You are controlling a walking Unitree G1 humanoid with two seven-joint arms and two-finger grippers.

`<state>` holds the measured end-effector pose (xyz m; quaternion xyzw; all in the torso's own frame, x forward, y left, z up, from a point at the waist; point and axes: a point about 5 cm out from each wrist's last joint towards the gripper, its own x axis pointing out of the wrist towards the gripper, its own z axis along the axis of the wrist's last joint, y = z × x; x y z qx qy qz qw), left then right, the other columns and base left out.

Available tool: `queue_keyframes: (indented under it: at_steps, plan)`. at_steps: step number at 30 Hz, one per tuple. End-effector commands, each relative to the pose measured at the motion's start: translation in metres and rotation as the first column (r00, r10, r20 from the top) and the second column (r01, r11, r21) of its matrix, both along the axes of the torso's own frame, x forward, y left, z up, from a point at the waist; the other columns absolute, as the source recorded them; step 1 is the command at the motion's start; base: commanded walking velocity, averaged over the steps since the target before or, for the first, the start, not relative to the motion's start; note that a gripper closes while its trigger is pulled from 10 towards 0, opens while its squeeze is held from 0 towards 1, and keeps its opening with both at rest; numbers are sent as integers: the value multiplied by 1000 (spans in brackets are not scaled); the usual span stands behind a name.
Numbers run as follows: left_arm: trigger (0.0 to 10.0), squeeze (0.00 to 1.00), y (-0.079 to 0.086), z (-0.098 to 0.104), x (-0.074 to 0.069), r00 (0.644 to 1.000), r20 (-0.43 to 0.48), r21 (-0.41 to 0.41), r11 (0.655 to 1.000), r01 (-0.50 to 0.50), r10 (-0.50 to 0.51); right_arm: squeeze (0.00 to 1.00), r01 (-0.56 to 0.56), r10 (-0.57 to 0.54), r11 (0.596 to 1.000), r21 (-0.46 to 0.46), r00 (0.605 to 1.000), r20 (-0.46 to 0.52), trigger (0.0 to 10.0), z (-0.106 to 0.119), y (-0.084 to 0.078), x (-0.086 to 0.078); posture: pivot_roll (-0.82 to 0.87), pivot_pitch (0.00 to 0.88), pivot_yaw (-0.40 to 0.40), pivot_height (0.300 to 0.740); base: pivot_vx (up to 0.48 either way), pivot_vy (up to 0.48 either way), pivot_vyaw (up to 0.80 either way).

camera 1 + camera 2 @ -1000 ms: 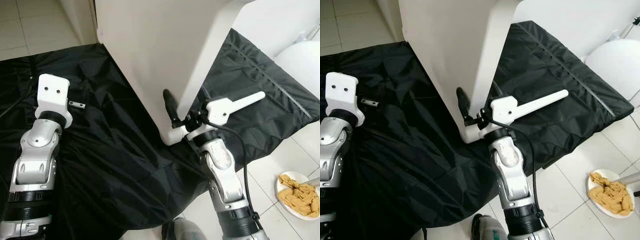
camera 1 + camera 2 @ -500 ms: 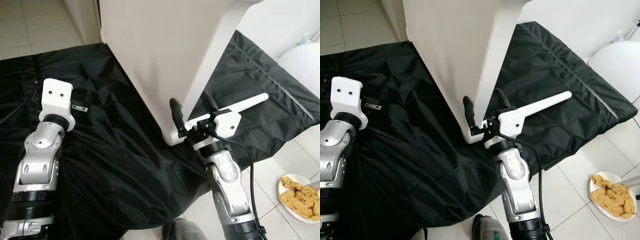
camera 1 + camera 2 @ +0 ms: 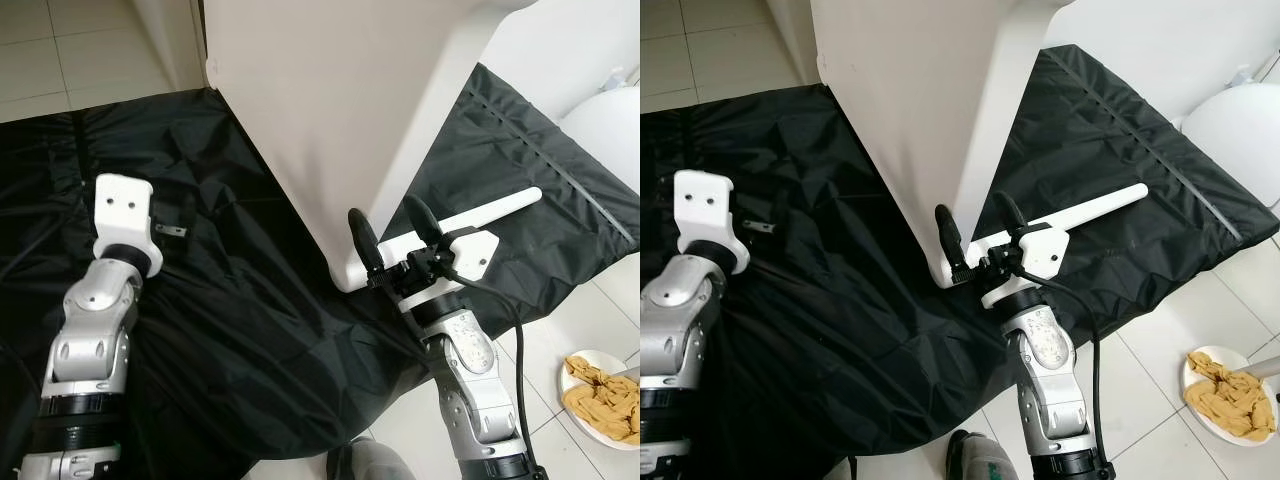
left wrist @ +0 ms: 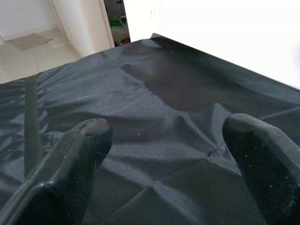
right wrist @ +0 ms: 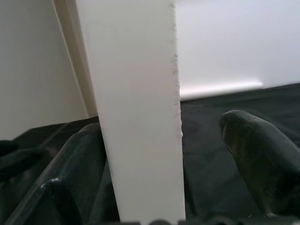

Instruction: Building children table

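White tabletop panel (image 3: 330, 110) stands on edge between right gripper (image 3: 392, 232) fingers.

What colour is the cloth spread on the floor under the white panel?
The cloth is plain black, slightly shiny and wrinkled; it shows best in the left eye view.

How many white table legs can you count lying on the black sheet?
1. The white table leg lies on the black sheet just past the right gripper, beside the upright table panel; others may be hidden behind it.
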<state>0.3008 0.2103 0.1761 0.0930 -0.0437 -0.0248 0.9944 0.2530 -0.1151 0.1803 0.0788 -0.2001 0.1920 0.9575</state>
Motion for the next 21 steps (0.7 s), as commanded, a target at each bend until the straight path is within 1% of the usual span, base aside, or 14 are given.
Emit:
queue_keyframes:
  at_steps: [1, 6, 8, 9, 11, 12, 13, 15, 18, 21]
  plan:
    - [10000, 0, -7, -5, -4, 1000, -4, 1, 1000, 30, -30, 0, 35, -34, 999, 13, 998, -53, 10000, -6, -12, 2, 109, 108, -28, 740, 0, 0, 0]
    - [10000, 0, -9, -7, -7, 999, 4, -2, 999, 32, -32, 0, 34, -34, 999, -2, 998, -56, 10000, -6, -16, 1, 108, 107, -32, 740, 0, 0, 0]
    - [10000, 0, -7, -9, -8, 1000, 2, 0, 1000, 24, -24, 0, 39, -39, 999, -4, 998, -46, 10000, -7, -22, -4, 108, 106, -35, 740, 0, 0, 0]
    - [10000, 0, -7, -9, -8, 1000, 2, 0, 1000, 24, -24, 0, 39, -39, 999, -4, 998, -46, 10000, -7, -22, -4, 108, 106, -35, 740, 0, 0, 0]
    - [10000, 0, -6, -11, -9, 1000, -6, 8, 1000, 19, -19, 0, 49, -49, 999, 0, 998, -41, 10000, -9, -26, -10, 104, 100, -35, 740, 0, 0, 0]
    - [10000, 0, -6, -11, -9, 1000, -6, 8, 1000, 19, -19, 0, 49, -49, 999, 0, 998, -41, 10000, -9, -26, -10, 104, 100, -35, 740, 0, 0, 0]
    - [10000, 0, -5, -12, -10, 1000, -7, 11, 1000, 19, -18, 0, 46, -45, 999, 5, 998, -41, 10000, -9, -26, -14, 104, 100, -35, 740, 0, 0, 0]
    - [10000, 0, -5, -12, -10, 1000, -7, 11, 1000, 19, -18, 0, 46, -45, 999, 5, 998, -41, 10000, -9, -26, -14, 104, 100, -35, 740, 0, 0, 0]
    - [10000, 0, -2, -12, -12, 1000, 0, 24, 1000, 19, -19, 0, 42, -43, 999, -13, 998, -38, 10000, -10, -30, -26, 90, 92, -34, 740, 0, 0, 0]
    - [10000, 0, -2, -12, -12, 1000, 0, 24, 1000, 19, -19, 0, 42, -43, 999, -13, 998, -38, 10000, -10, -30, -26, 90, 92, -34, 740, 0, 0, 0]
